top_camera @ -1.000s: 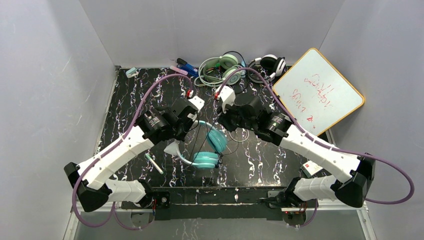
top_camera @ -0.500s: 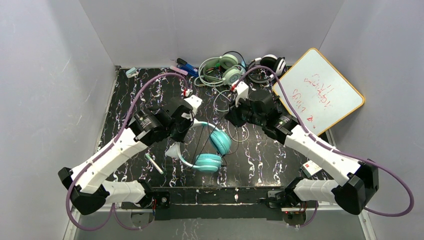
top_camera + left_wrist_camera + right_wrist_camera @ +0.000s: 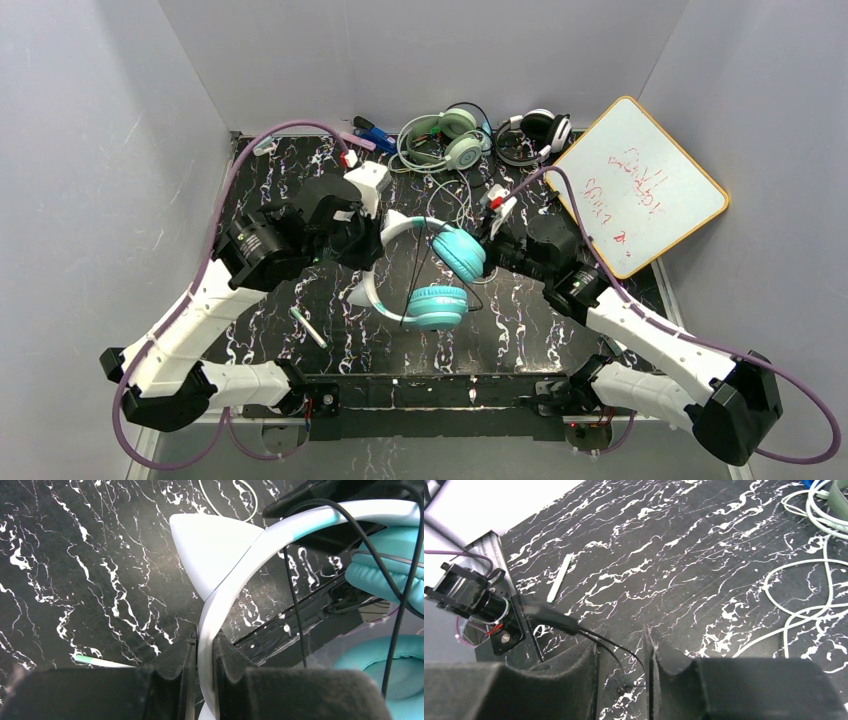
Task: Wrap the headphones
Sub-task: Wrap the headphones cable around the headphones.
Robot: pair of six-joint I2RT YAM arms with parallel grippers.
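While the left gripper (image 3: 204,649) pinches the headphones' (image 3: 437,303) band (image 3: 225,580), we see their cable (image 3: 558,619) loose between the right gripper's (image 3: 621,647) parted jaws.

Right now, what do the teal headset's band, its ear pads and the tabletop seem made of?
Band: smooth white hard plastic, by its even sheen. Ear pads: matte teal, likely soft leatherette, cushioned-looking. Tabletop: black with white veining; stone or printed laminate, I cannot tell.
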